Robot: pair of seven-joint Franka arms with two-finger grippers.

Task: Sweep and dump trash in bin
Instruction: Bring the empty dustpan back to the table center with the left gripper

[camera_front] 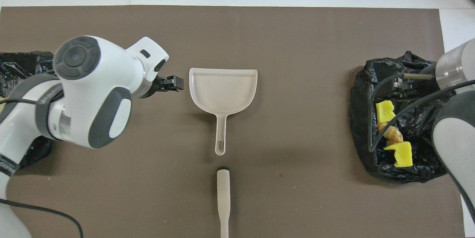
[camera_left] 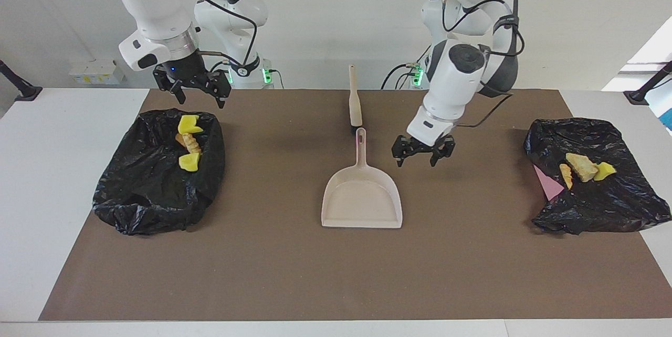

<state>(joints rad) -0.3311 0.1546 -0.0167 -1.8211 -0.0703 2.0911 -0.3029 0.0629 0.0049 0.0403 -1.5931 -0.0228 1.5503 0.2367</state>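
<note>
A beige dustpan (camera_left: 361, 198) (camera_front: 222, 88) lies flat mid-mat, handle toward the robots, with nothing in it. My left gripper (camera_left: 418, 157) (camera_front: 172, 83) hangs open and empty over the mat, beside the dustpan toward the left arm's end. A black bin bag (camera_left: 157, 179) (camera_front: 400, 119) at the right arm's end holds yellow and tan trash chunks (camera_left: 189, 143) (camera_front: 393, 134). Over that bag, my right gripper (camera_left: 202, 96) waits open. More trash (camera_left: 580, 167) lies on a second black bag (camera_left: 593, 190).
A beige brush (camera_left: 355, 101) (camera_front: 223, 197) lies on the mat just nearer to the robots than the dustpan's handle, in line with it. Something pink (camera_left: 546, 185) shows under the second bag. In the overhead view my left arm covers most of that bag.
</note>
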